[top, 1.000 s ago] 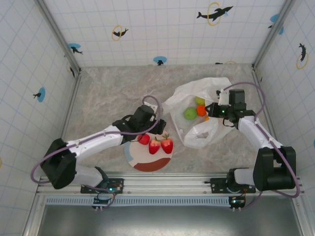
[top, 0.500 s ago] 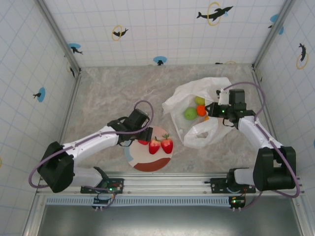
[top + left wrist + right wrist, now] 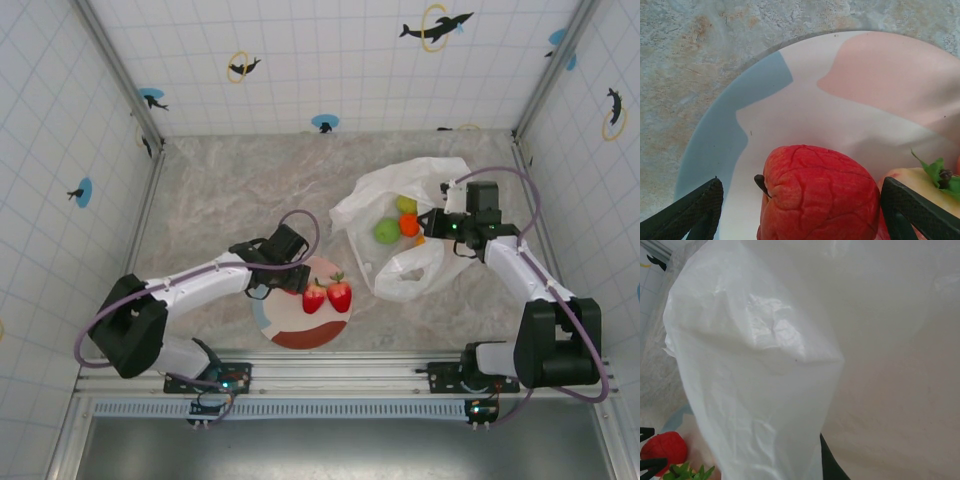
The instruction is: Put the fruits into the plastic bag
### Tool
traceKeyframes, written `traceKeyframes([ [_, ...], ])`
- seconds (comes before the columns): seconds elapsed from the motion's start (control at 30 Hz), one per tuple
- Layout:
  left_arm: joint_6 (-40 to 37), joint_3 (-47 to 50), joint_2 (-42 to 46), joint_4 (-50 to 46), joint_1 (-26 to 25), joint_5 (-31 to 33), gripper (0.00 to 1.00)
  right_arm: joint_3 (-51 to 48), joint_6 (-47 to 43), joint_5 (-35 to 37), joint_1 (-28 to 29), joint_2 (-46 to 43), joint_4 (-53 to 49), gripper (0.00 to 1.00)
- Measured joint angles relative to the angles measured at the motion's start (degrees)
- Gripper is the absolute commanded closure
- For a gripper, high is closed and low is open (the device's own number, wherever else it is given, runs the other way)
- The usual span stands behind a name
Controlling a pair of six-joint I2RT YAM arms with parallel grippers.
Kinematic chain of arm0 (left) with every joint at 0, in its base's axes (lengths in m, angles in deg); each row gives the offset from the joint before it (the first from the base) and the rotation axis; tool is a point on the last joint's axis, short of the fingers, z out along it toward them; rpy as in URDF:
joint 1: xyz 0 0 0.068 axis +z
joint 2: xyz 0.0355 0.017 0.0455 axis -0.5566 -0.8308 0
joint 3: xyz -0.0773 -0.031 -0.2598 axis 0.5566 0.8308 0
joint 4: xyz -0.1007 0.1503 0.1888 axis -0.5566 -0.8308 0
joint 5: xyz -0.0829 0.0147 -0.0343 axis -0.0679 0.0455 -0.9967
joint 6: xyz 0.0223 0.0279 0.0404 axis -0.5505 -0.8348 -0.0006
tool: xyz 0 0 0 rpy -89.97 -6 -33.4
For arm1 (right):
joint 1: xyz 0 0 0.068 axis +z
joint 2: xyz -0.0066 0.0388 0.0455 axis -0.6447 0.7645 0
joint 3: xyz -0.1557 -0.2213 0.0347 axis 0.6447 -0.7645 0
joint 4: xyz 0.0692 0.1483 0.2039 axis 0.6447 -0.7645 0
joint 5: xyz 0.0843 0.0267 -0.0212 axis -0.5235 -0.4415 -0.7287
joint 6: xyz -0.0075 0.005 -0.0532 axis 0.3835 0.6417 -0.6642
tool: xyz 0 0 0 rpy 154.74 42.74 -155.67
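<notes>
Bagging is partway: green apple (image 3: 386, 231), pear (image 3: 405, 204) and orange (image 3: 409, 224) lie in the bag (image 3: 405, 270) by the table's (image 3: 220, 200) right edge, its rim pinched in the closed right gripper (image 3: 437, 224). Red apple (image 3: 820, 195) and two strawberries (image 3: 340, 295) sit on the plate (image 3: 300, 335) at the near edge; left gripper (image 3: 800, 200) straddles the apple, spread wide, holding nothing.

the left end effector (image 3: 800, 212) stands wide around the red apple (image 3: 817, 192), with room at 9 o'clock; a strawberry (image 3: 912, 185) crowds its 3 o'clock finger. bare tabletop (image 3: 220, 190) lies open from 9 to 12 o'clock of the plate (image 3: 290, 338); the plastic bag (image 3: 405, 272) blocks 2 o'clock.
</notes>
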Motion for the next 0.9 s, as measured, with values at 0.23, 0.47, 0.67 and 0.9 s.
traceKeyframes([
  [0.23,0.02,0.66,0.0,-0.04,0.04,2.4,0.19,-0.42,0.0,-0.17,0.0,0.0,0.0,1.0],
  [0.47,0.22,1.7,-0.02,-0.24,0.04,1.36,0.19,-0.44,-0.11,-0.26,-0.02,0.0,0.02,1.0],
  [0.67,0.24,2.54,-1.05,0.0,0.07,0.76,0.31,-0.44,-0.13,-0.5,-0.02,-0.02,0.28,1.0],
  [0.9,0.48,2.6,-0.57,0.0,0.04,2.01,0.39,-0.44,-0.11,-0.59,-0.02,0.0,0.39,1.0],
])
